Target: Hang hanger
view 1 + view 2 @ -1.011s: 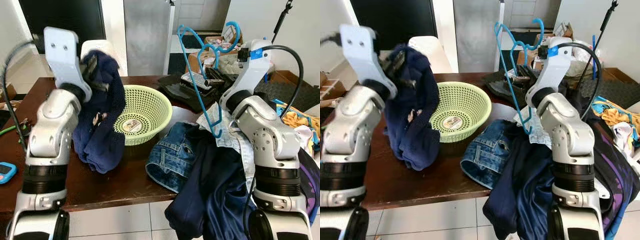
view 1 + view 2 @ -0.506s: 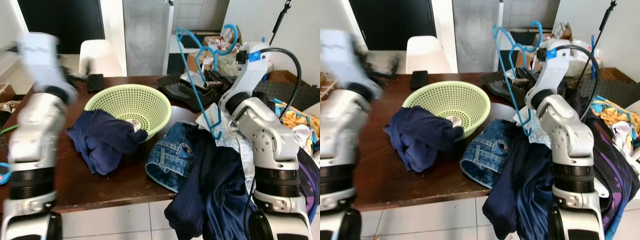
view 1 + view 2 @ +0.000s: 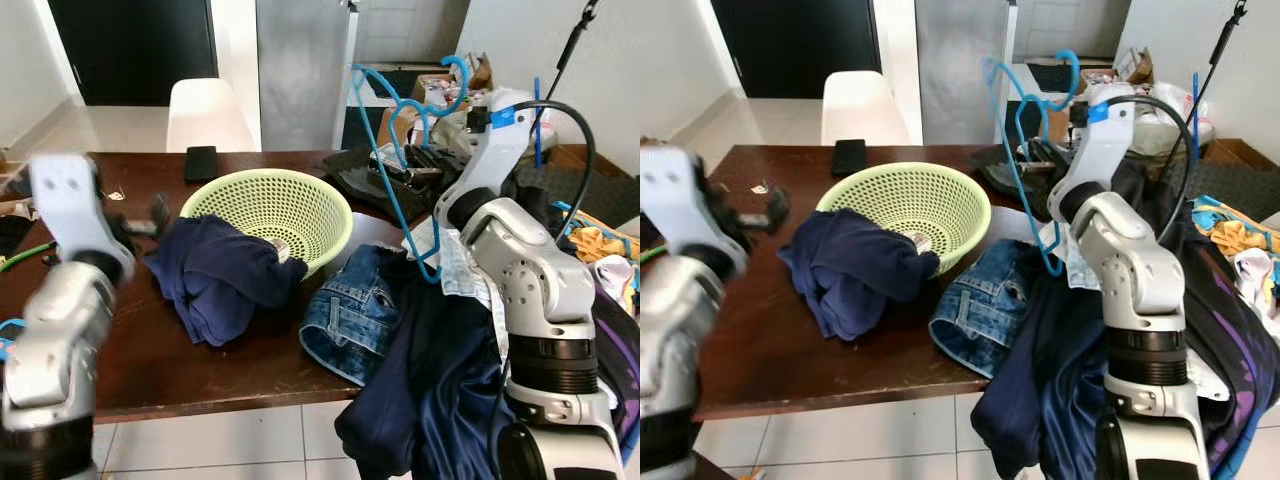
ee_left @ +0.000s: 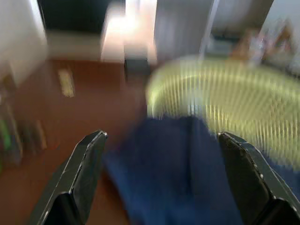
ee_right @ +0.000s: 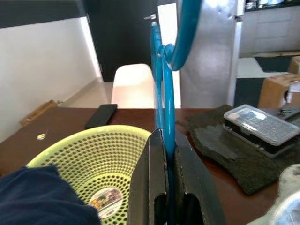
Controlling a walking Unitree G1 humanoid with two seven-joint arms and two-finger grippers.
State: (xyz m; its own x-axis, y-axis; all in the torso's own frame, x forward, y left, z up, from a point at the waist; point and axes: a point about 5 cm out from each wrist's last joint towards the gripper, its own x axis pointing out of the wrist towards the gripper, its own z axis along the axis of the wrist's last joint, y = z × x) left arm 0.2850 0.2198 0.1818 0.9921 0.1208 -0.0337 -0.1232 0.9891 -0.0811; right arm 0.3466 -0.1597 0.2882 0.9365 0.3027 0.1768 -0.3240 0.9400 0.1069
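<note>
Right hand (image 5: 165, 154) grips blue hanger (image 3: 395, 160); left hand (image 4: 161, 173) spread.

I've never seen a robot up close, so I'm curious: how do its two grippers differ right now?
The right gripper has its fingers shut on a blue hanger, held up above the table; the left gripper has its fingers spread wide and holds nothing. The left one points over a navy garment beside the green basket. Both have two long black fingers on a silver arm.

No text can be read; the round label inside the green basket (image 3: 270, 205) is too blurred.
</note>
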